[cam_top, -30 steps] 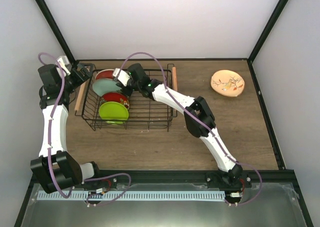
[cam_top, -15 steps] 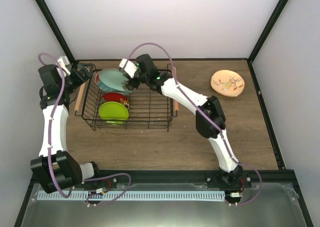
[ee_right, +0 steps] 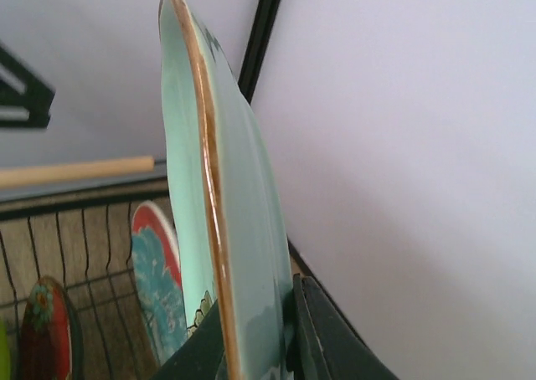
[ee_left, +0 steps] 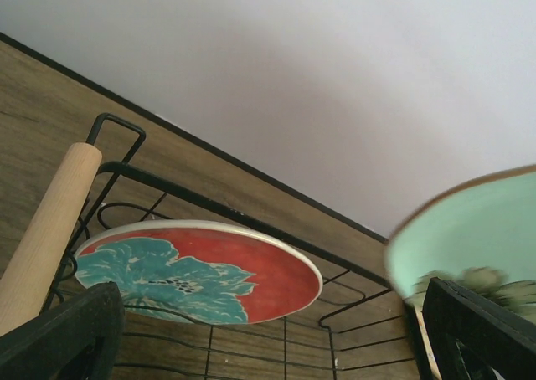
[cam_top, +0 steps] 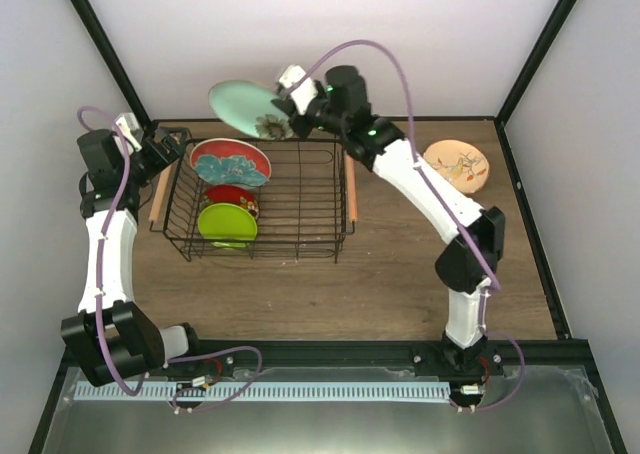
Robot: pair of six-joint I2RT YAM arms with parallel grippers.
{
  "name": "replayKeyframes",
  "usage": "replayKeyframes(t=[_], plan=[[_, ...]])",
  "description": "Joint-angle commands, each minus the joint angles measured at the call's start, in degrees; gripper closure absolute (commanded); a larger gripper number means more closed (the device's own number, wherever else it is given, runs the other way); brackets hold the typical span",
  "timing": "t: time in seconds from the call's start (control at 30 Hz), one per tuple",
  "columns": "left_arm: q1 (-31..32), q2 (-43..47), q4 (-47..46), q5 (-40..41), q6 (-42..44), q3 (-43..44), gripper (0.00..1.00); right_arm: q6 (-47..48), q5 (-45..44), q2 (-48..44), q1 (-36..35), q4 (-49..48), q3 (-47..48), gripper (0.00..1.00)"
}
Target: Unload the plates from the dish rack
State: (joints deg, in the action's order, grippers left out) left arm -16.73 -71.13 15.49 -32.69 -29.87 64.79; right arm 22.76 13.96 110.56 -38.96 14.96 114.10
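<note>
My right gripper [cam_top: 291,113] is shut on the rim of the pale mint green plate [cam_top: 247,107] and holds it on edge in the air above the back edge of the black wire dish rack [cam_top: 300,204]. In the right wrist view the fingers [ee_right: 314,338] clamp this plate [ee_right: 213,204]. The red-rimmed plate with the teal flower [cam_top: 231,162], the small red patterned plate [cam_top: 232,198] and the lime green plate [cam_top: 227,222] stand in the rack's left half. The beige plate [cam_top: 455,166] lies on the table at the right. My left gripper [cam_top: 166,146] is open at the rack's back left corner.
The rack's wooden handles run along its left [cam_top: 158,194] and right [cam_top: 350,184] sides. The left wrist view shows the left handle [ee_left: 46,229], the red and teal plate [ee_left: 197,271] and the lifted mint plate [ee_left: 469,238]. Black frame posts stand at the back corners.
My right gripper has lifted the mint green plate up out of the rack and moved it back and to the right. The red and teal plate now shows fully. The left arm has not moved.
</note>
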Motion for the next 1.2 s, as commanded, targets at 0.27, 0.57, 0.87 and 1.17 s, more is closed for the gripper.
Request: replayKeyframes(t=[0.27,0.57,0.87,1.17], plan=[[0.2,-0.8,-1.6,-1.2,-0.7,-0.5,0.00,-19.2,-5.8,-12.2,18.9,-6.5,-1.5,0.99],[0.2,-1.0,-1.8,-1.5,-0.8,-0.5,0.00,-40.0,-9.5,-16.1,35.7,-0.8,-9.2,0.99],[0.4,-1.5,-2.3,-2.6,-0.4,-0.2,0.00,-57.9,4.1,-17.9,51.5,-1.5,-23.9,0.99],[1.0,-2.1,-1.5,-2.7,1.9,1.2,0.00,-69.4,11.2,-19.6,55.3,-11.5,-40.9,0.99]])
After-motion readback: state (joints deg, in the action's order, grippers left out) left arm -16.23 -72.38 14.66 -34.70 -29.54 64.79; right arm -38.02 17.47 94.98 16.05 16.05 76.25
